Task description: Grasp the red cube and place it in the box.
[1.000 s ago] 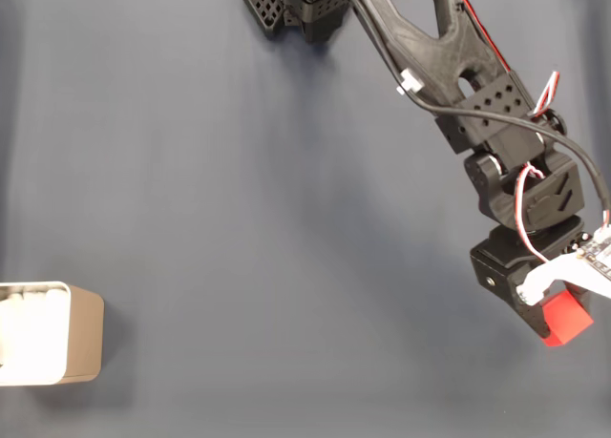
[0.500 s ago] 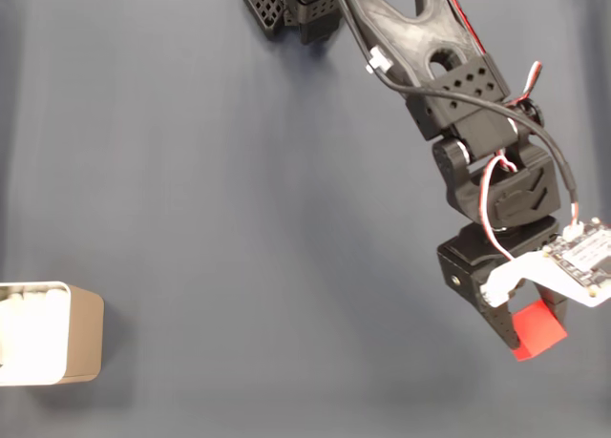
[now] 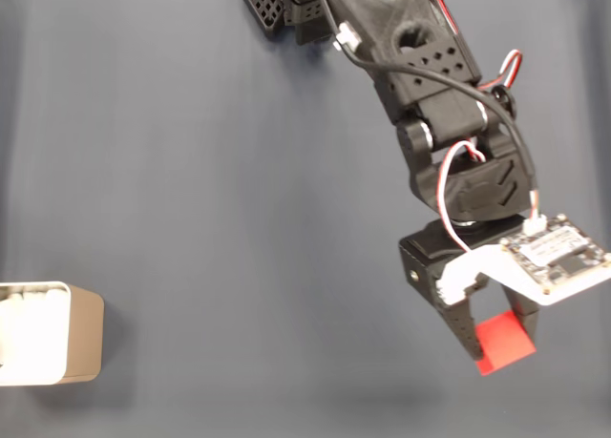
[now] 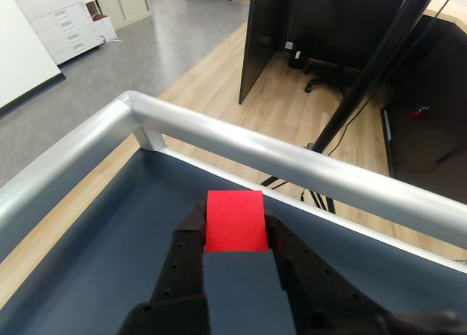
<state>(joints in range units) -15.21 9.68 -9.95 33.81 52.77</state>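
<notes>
Wrist view, bottom centre: fingers [image 4: 233,225] clamped on the red cube [image 4: 234,220], one black finger on each side, cube raised above the dark blue table [image 4: 95,247]. Beyond, silver rail [image 4: 292,160] along the table edge, office floor past it. Fixed view: red cube [image 3: 504,341] lower right; box [image 3: 57,333] far lower left, well apart.

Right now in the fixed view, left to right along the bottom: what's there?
the box at the left edge → bare dark table → the gripper shut on the red cube.
</notes>
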